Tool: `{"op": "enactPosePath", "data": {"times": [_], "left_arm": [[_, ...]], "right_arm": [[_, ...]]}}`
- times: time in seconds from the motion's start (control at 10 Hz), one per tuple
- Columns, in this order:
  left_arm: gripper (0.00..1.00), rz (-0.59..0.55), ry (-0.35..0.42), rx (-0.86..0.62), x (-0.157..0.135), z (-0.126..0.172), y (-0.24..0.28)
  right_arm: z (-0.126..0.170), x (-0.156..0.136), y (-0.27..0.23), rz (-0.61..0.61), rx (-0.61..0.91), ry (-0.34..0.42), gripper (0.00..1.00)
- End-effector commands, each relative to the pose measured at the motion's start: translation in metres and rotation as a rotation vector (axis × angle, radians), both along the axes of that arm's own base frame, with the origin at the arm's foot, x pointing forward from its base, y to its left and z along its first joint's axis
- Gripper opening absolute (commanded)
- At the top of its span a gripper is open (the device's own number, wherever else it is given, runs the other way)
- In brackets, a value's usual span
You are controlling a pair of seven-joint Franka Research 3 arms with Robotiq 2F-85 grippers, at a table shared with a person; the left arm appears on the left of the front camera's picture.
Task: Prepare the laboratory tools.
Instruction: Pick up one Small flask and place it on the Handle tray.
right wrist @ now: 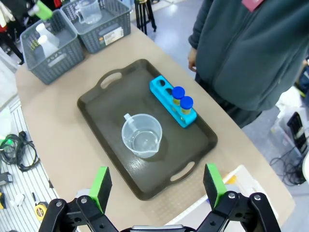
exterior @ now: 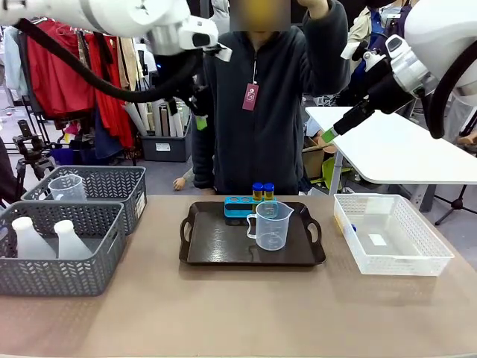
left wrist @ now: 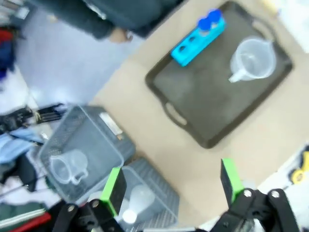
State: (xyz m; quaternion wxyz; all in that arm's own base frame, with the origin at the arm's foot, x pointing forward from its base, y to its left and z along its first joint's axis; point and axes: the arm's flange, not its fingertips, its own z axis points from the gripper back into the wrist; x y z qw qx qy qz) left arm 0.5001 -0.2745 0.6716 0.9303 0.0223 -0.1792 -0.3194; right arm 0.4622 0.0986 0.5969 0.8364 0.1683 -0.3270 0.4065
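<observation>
- The left gripper (left wrist: 171, 183) hangs high, up and to the left of the dark tray (exterior: 195, 257). Its green-padded jaws are spread wide, with nothing between them.
- The right gripper (right wrist: 157, 184) hovers high over the tray's right end, equally wide apart and empty.
- Two test tubes (right wrist: 182, 104) stand upright in the blue rack (right wrist: 166, 96) along the tray's far edge. They look small, light and smooth, so probably slippery. I would pinch one on the bare barrel just under the blue cap and lift straight up, so the rack does not drag along.
- A measuring beaker (right wrist: 141, 136) stands on the tray, just in front of the rack and right of the tray's middle. It seems empty, so it is likely very light, with a thin wall that may flex. The handle or the rim wall is the safer hold, with a gentle squeeze.
- A second beaker (exterior: 67, 186) sits in the farther grey basket (exterior: 112, 183), left of the tray.
- Two conical flasks (exterior: 30, 240) stand in the nearer grey basket (exterior: 59, 276), also left of the tray. They look light, and their sloping sides could slip, so the narrow neck is the place to grip.
</observation>
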Motion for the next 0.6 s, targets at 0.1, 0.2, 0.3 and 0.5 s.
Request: {"op": "enactPosePath", "data": {"times": [0.1,0.2,0.3,0.5], "left_arm": [[1.0,0.199,-0.016,-0.019,-0.01,0.005,0.037],[1.0,0.228,-0.009,-0.028,-0.014,0.008,0.05],[1.0,0.199,-0.022,-0.035,-0.012,0.008,0.056],[1.0,0.204,-0.009,-0.033,-0.003,0.017,0.052]], "right_arm": [[0.001,0.001,-0.001,0.006,0.023,-0.001,1.0],[0.001,0.001,-0.001,0.006,0.023,-0.001,1.0],[0.001,0.001,-0.001,0.006,0.023,-0.001,1.0],[0.001,0.001,-0.001,0.006,0.023,-0.001,1.0]]}}
